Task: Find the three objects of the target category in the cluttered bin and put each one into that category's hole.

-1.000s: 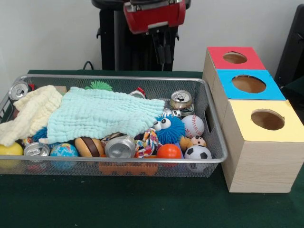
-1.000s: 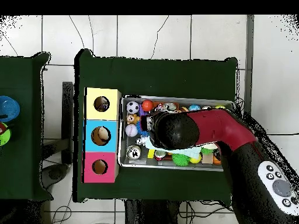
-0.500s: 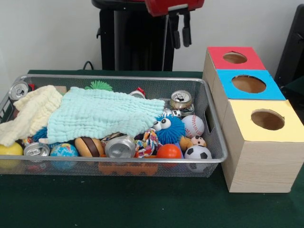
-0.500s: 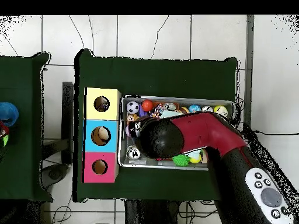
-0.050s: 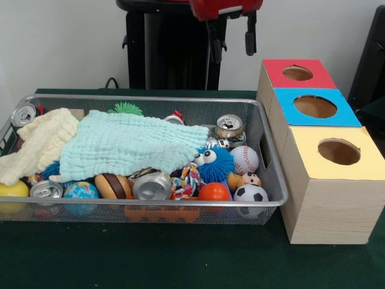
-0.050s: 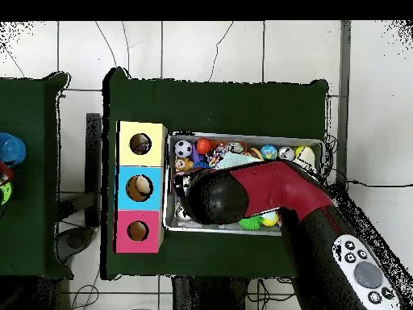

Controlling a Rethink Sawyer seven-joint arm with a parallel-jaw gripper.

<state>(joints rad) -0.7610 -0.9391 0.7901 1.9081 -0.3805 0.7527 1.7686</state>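
Hand (image 5: 231, 43) hangs open and empty, high over the bin's (image 5: 272, 180) box-side end. Below it sit the cans (image 5: 229, 126) and balls (image 5: 244, 159); cloth (image 5: 129, 144) probably hides more.

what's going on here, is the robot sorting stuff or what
A red and black robot arm hangs above a wire bin crammed with balls, cans and toys, partly covered by a mint cloth and a cream cloth. Its gripper is open and empty, high over the bin's end nearest three boxes with holes: red, blue and yellow. Nothing is being carried right now.
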